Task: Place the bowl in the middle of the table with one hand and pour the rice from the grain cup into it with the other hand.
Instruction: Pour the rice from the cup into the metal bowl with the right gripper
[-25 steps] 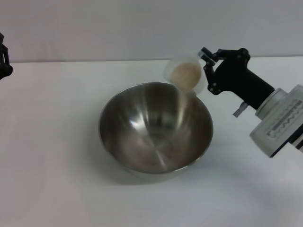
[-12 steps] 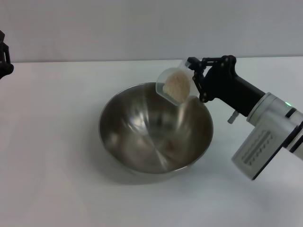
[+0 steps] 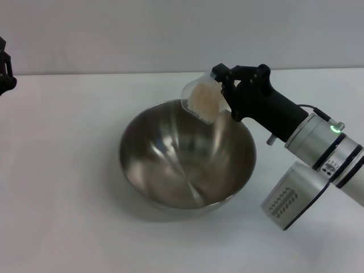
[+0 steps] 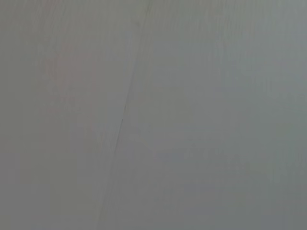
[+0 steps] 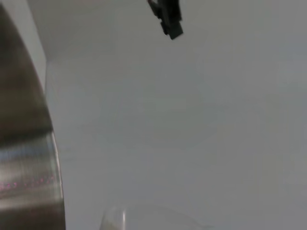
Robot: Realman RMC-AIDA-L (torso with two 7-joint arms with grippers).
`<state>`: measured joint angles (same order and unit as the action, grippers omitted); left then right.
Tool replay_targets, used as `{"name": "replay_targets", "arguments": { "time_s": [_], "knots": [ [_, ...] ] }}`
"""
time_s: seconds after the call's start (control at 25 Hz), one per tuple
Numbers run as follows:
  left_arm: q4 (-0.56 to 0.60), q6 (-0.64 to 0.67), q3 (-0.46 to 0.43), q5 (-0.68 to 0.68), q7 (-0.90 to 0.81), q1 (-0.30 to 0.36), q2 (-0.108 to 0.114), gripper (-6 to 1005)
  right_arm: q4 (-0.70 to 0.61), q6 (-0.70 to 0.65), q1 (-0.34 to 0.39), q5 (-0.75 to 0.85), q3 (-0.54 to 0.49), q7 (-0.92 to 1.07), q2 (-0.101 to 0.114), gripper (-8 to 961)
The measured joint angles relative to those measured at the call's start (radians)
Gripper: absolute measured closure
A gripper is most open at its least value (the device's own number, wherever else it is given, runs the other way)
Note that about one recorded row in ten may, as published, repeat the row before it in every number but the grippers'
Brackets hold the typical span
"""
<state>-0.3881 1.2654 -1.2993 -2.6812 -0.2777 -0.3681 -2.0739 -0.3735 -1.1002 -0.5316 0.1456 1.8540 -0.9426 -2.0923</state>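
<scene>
The steel bowl [image 3: 186, 154] stands on the white table [image 3: 62, 170] near its middle, with no rice showing inside it. My right gripper [image 3: 223, 86] is shut on the clear grain cup [image 3: 202, 101] and holds it tipped over the bowl's far right rim. Pale rice [image 3: 203, 99] fills the tilted cup up to its lip. In the right wrist view the bowl's wall [image 5: 24, 158] and a faint edge of the cup [image 5: 144, 218] show. My left gripper [image 3: 4, 71] is parked at the far left edge, also seen far off in the right wrist view [image 5: 167, 17].
The table runs back to a plain grey wall [image 3: 170, 34]. The left wrist view shows only a blank grey surface [image 4: 153, 115].
My right gripper has moved left over the bowl's rim and tipped the cup further. The rice has slid toward the cup's lip. The bowl and the left arm have not moved.
</scene>
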Motion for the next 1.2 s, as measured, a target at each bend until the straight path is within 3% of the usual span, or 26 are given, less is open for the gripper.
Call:
{"name": "replay_targets", "arguments": {
  "time_s": [0.44, 1.2],
  "knots": [
    [0.0, 0.0, 0.0, -0.001, 0.0, 0.0, 0.0, 790, -0.011, -0.039, 0.005, -0.001, 0.068, -0.278, 0.0, 942],
    [0.011, -0.001, 0.0, 0.002, -0.023, 0.009, 0.0, 790, 0.012, -0.068, 0.004, 0.015, 0.106, -0.552, 0.0, 943]
  ]
}}
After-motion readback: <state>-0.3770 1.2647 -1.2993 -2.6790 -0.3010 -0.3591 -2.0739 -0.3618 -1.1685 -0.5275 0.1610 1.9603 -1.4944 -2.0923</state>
